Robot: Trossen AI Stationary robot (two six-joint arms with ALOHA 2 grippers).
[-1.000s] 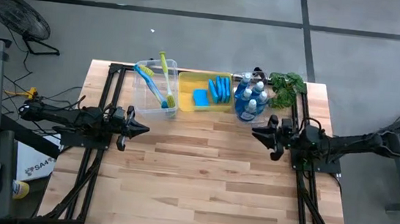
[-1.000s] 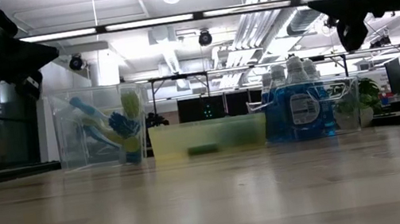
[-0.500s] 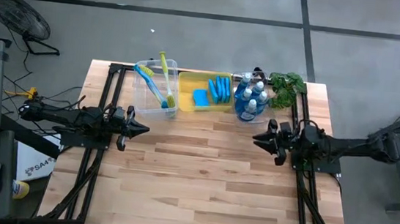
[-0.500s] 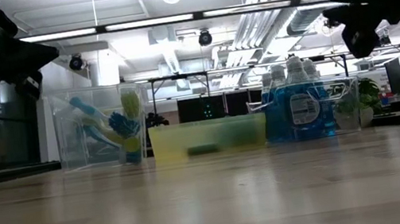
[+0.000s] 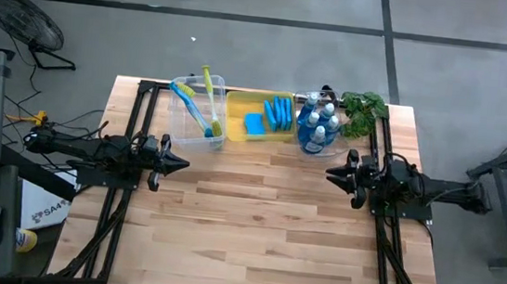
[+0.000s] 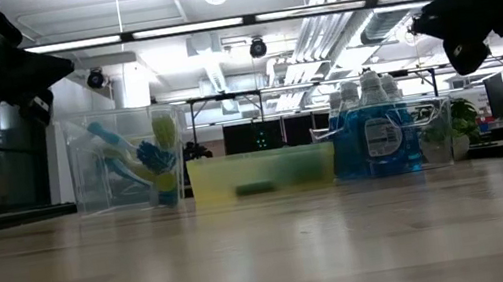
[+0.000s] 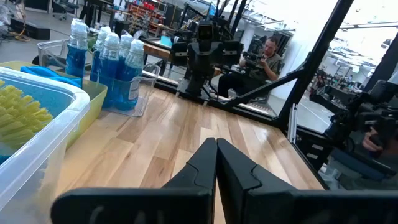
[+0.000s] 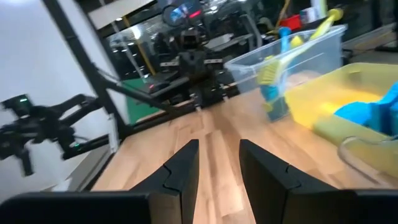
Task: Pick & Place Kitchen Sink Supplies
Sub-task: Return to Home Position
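Above the table's left edge, the left gripper (image 7: 216,144) has its two fingers pressed flat together with nothing between them. It hangs in the air, pointing toward the middle of the wooden table (image 5: 255,226). Opposite it, above the right edge, the right gripper (image 8: 219,149) has its fingers parted with a clear gap and nothing in it. It also points inward, so the two tips face each other across bare wood, well apart. Both arms reach in level from the table's sides.

Along the far edge three bins stand in a row, close side by side. The clear bin (image 5: 180,126) on the left holds a blue dish brush (image 5: 188,98) and a yellow-green dish brush (image 5: 208,91), both lying slantwise, the yellow-green one's end reaching past the far rim. The yellow bin (image 5: 241,104) in the middle holds the blue sponges (image 5: 278,114) — several on edge side by side, one lying flat beside them. The second clear bin (image 6: 437,132), on the right, holds the dish soap bottles (image 5: 316,125), upright and packed close, blue with white caps. Just beside that bin, at the far right corner, sits a green leafy plant (image 5: 364,109). Beyond the table, the left wrist view shows a seated person (image 7: 264,53) in the room.
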